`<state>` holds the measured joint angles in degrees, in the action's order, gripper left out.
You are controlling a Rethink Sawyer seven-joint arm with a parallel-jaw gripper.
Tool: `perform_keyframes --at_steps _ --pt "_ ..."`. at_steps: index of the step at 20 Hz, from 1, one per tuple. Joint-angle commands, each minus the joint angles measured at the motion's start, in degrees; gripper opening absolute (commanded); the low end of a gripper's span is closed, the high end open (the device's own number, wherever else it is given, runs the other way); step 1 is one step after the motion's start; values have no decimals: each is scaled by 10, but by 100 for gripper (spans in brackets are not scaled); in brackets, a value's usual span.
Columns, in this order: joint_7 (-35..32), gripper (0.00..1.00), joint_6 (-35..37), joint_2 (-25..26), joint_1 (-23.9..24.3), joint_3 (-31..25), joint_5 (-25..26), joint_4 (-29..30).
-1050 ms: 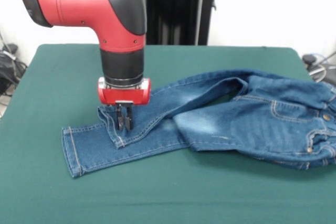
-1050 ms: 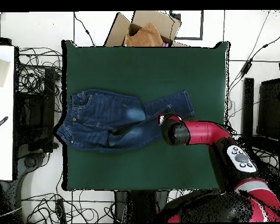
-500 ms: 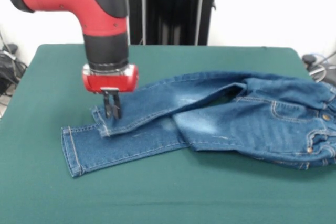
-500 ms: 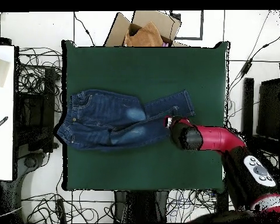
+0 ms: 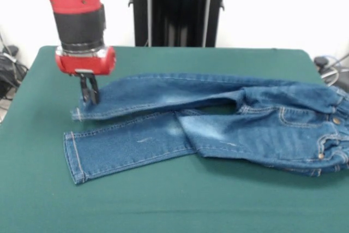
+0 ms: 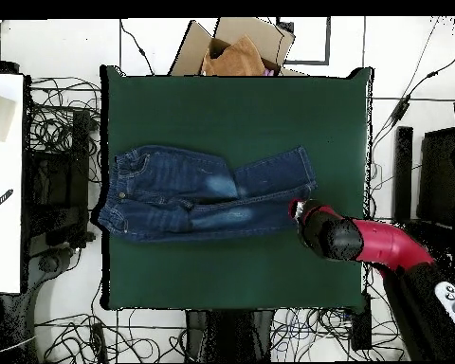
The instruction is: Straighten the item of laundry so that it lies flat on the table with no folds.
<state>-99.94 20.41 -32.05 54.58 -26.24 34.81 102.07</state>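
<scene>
Fingers (image 5: 89,95) pinch a leg hem of the jeans (image 5: 218,121), which lie across the green desk (image 5: 163,200); both legs are nearly straight, though overlapping folds remain near the crotch

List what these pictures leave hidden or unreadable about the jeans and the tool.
- Front view: the tool tips merge with the hem of the jeans; the grip itself is unreadable.
- Front view: the waistband is cut off by the right edge.
- Overhead view: the arm covers the tool and the leg end.
- Both views: the underside on the table is hidden.
</scene>
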Motion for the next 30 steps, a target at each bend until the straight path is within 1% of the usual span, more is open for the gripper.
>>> perform_keyframes --at_steps 1,4,10,13,19,24,28,29,30 --pt "120 0 66 -50 40 -67 20 51" --pt "118 0 62 -66 63 -78 24 73" --pt "121 0 67 -82 94 -98 30 96" --pt "128 0 71 -96 118 -112 29 115" --pt "130 0 87 -125 146 -138 24 136" --pt "129 0 83 -120 164 -150 35 143" --pt "134 0 86 -102 172 -157 44 134" --pt "135 100 81 -95 181 -167 46 135" --pt "132 100 78 -94 182 -167 46 136"
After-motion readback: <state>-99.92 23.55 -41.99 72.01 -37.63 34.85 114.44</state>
